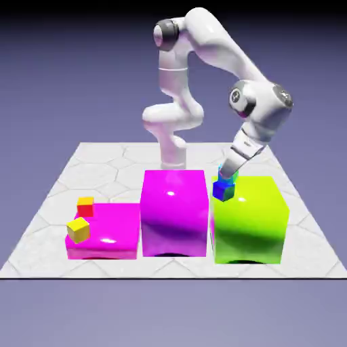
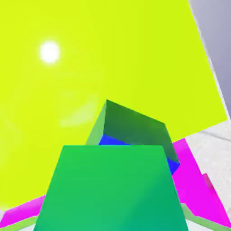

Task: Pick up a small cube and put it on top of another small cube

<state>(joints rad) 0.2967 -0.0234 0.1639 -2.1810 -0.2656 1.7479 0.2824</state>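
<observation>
Noted closest to the lens, filling the bottom of the hand view, the small cyan cube (image 2: 110, 189), rendered green there and hiding both finger tips. Saw a sliver of the dark blue cube (image 2: 115, 141) right behind its upper edge.

Read the exterior view from its left. Found a low magenta block (image 1: 115, 234) near the table's (image 1: 41, 251) front edge, with a yellow small cube (image 1: 78, 230) at its near left corner and a red-and-yellow small cube (image 1: 85, 206) just behind, both close to the block's left edge. Found a tall magenta block (image 1: 173, 210) pressed against its right side. Made out only a slim gap before the lime block (image 1: 252, 217), which stood about as tall.

Spotted the dark blue cube at the lime block's top, hard by the left edge. Placed the cyan cube directly above it, apparently resting on it, between the fingers of the gripper (image 1: 229, 173), which slanted down from the upper right. Could not tell whether the fingers pinched the cyan cube or stood free of it. Noted bare lime top right of the stack.
</observation>
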